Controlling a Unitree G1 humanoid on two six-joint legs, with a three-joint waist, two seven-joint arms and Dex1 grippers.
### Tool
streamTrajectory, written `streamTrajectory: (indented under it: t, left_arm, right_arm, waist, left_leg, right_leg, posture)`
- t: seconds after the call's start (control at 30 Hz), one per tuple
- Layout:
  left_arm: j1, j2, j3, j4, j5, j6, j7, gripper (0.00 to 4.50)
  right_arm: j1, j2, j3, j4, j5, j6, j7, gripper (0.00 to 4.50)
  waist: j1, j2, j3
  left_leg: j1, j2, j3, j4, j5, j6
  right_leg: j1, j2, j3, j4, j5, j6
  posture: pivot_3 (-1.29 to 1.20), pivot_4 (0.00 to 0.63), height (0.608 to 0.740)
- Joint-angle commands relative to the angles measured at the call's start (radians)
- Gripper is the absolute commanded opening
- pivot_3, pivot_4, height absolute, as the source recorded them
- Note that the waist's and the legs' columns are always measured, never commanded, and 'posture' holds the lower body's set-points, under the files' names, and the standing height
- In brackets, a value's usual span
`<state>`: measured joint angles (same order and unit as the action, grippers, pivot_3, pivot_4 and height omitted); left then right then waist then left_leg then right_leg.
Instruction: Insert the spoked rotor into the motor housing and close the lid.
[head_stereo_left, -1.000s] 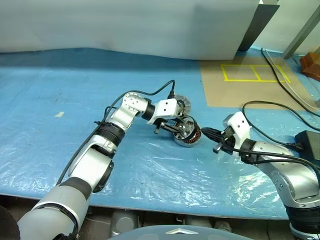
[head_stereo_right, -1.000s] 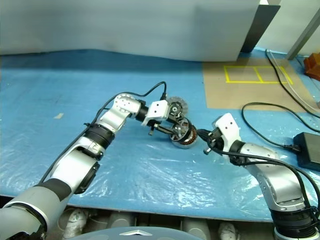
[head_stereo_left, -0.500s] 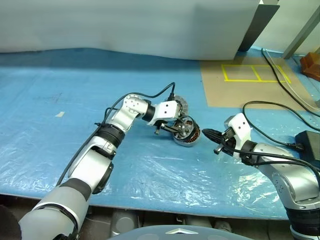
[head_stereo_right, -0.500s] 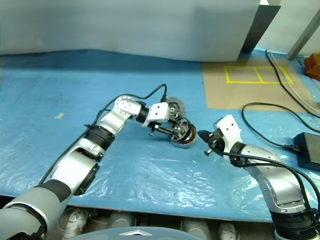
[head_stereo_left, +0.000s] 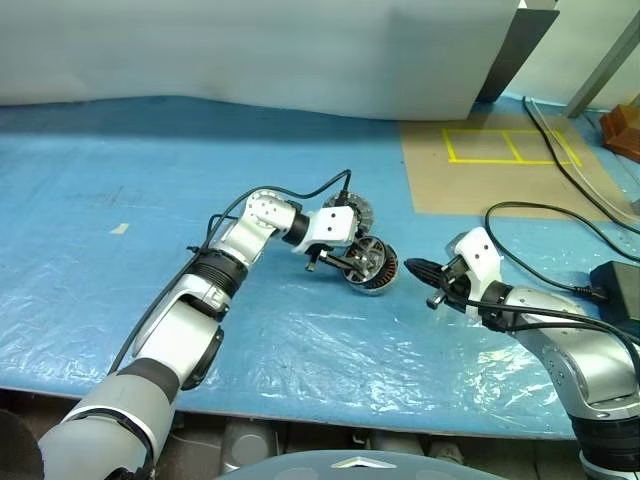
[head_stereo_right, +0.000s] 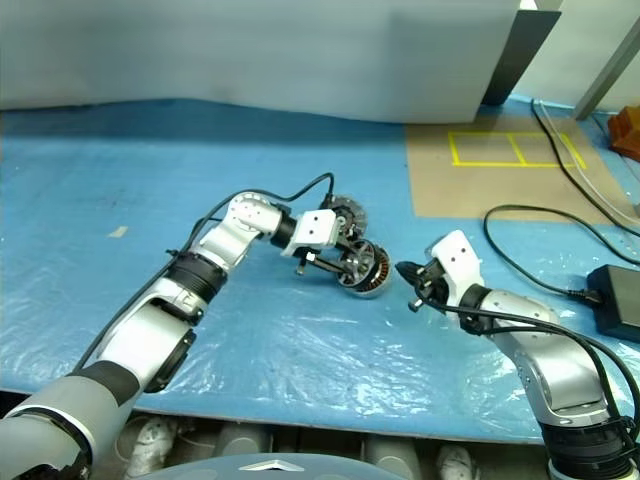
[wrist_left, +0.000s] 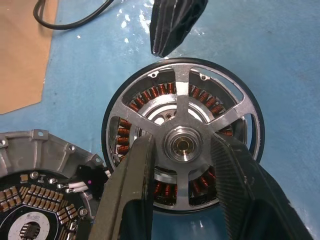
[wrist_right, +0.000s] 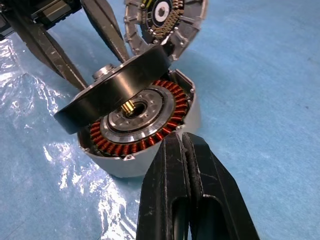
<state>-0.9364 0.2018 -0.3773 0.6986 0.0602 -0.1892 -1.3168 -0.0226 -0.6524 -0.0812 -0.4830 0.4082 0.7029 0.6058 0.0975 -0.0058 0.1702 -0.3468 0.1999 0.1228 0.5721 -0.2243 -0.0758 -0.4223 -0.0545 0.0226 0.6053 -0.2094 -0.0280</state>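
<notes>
Arms: silver-grey metal links with black joint rings.
Wrists: white blocks.
Left gripper (head_stereo_left: 352, 262): 2 long black fingers.
Right gripper (head_stereo_right: 404, 270): 2 black fingers.
Cables: black, along both arms.

The left arm is reaching forward and bending inward at the wrist, its gripper (head_stereo_left: 352, 262) pointing toward the right arm and tilting slightly down, with the two black fingers (wrist_left: 132, 192) standing apart. The right arm is angling in from the right, elbow out; its gripper (head_stereo_left: 412, 267) is pointing toward the left one, its fingers (wrist_right: 170, 200) seemingly pressing together.
</notes>
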Motion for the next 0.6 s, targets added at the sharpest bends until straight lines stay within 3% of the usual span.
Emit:
streamTrajectory:
  t: [0.03, 0.3, 0.47, 0.6]
  left_arm:
    - [-0.005, 0.001, -0.006, -0.010, 0.003, 0.008, -0.001, 1.32]
    - [-0.008, -0.004, -0.005, -0.004, 0.002, 0.013, 0.004, 1.32]
    - [-0.034, -0.026, 0.004, 0.032, 0.028, 0.018, 0.089, 2.94]
    - [-0.026, -0.016, 0.007, 0.008, 0.000, 0.020, 0.033, 2.94]
  right_arm:
    - [-0.002, 0.003, -0.004, -0.011, -0.003, -0.019, 0.000, 0.00]
    - [0.000, 0.007, 0.004, -0.007, -0.011, -0.027, -0.001, 0.00]
    - [0.004, 0.012, 0.008, -0.007, -0.015, -0.028, 0.000, 0.00]
    - [0.007, 0.014, 0.011, -0.007, -0.016, -0.028, 0.001, 0.00]
  waist:
    - [0.000, 0.000, 0.000]
    - [0.000, 0.000, 0.000]
    - [0.000, 0.000, 0.000]
    - [-0.002, 0.000, 0.000]
  left_leg:
    - [0.000, 0.000, 0.000, 0.000, 0.000, 0.000]
    - [0.000, 0.000, 0.000, 0.000, 0.000, 0.000]
    - [0.000, 0.000, 0.000, 0.000, 0.000, 0.000]
    - [0.000, 0.000, 0.000, 0.000, 0.000, 0.000]
  right_leg:
    - [0.000, 0.000, 0.000, 0.000, 0.000, 0.000]
    - [0.000, 0.000, 0.000, 0.000, 0.000, 0.000]
    - [0.000, 0.000, 0.000, 0.000, 0.000, 0.000]
    - [0.000, 0.000, 0.000, 0.000, 0.000, 0.000]
  posture:
    - [0.00, 0.150, 0.740]
    - [0.00, 0.150, 0.740]
    - [0.00, 0.150, 0.740]
    - [0.00, 0.150, 0.740]
